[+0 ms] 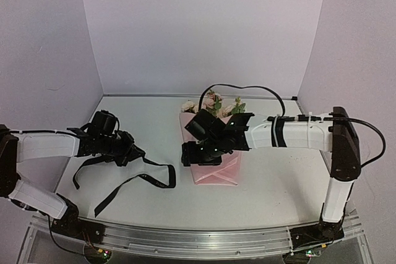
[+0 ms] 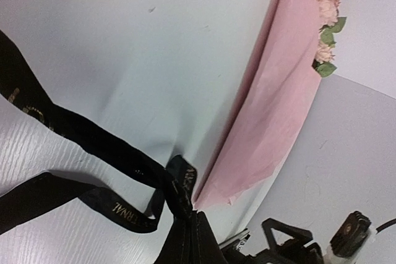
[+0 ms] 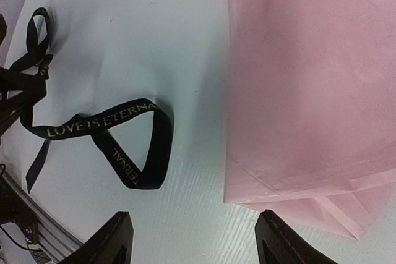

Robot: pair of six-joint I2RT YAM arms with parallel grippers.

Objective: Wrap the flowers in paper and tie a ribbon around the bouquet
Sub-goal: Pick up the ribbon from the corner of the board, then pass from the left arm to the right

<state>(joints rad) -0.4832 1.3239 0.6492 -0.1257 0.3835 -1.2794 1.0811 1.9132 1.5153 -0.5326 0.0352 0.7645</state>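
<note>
Left pincer (image 1: 131, 151): left of ctr in top view. Jaws together, clamped on the ribbon (image 1: 171, 175). In left wrist view the left pincer (image 2: 189, 230) is at btm ctr, w/ black strands bunching into it.

Ribbon: black w/ pale lettering. In top view it hangs from the left pincer and lies in loops on the bench (image 1: 266, 196). One loop reaches right to just beside the paper's left edge; contact cannot be told. Loose ends run to lower left of frame. In left wrist view the ribbon (image 2: 93, 139) crosses from upper left to btm ctr. In right wrist view the ribbon (image 3: 105, 122) fills the left half and reads "LOVE IS ETERNAL".

Right pincer (image 1: 193, 153): ctr of top view, over the lower left part of the bouquet (image 1: 226, 168). Its fingers (image 3: 114, 239) stand apart at the btm edge of right wrist view, w/ nothing gripped. The gap shows bare bench and the paper's corner.

Bouquet: ctr of top view, lying flat on the bench, blooms toward top of frame. It lies apart from the ribbon.

Paper (image 1: 216, 174): light pink, folded round the stems. It fills the right half of right wrist view (image 3: 309, 78).

Flowers (image 1: 213, 104): pink and cream w/ green leaves, poking from the paper's upper end. In left wrist view the flowers (image 2: 325, 4) are at upper right.
</note>
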